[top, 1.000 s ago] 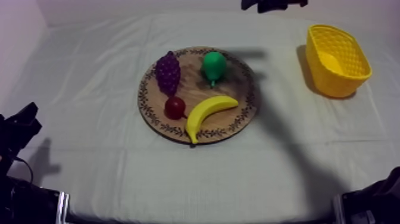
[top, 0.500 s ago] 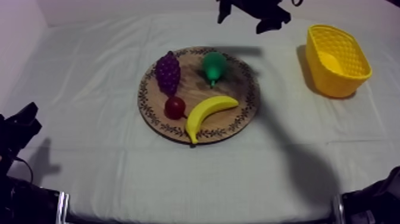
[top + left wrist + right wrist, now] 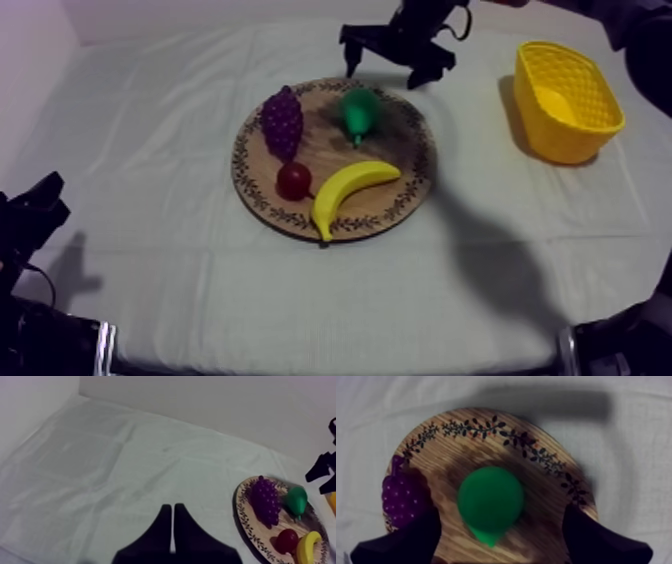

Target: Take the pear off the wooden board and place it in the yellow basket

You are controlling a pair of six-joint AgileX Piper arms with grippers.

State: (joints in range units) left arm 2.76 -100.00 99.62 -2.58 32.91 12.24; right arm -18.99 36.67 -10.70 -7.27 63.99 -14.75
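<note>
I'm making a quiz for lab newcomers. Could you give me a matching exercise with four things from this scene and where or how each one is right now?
Things:
1. pear
2. yellow basket
3. left gripper
4. right gripper

Places or states:
A. shut, over bare cloth
B. open, above the pear
C. on the cloth, apart from the wooden board
D. on the board, beside the grapes

Pairs: 1-D, 2-C, 3-A, 4-B

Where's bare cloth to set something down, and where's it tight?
Free: the cloth left of the wooden board, the strip between board and yellow basket, the near band before the board. Crowded: the board carries grapes, pear, small red fruit and banana, with the open right gripper over the pear.
</note>
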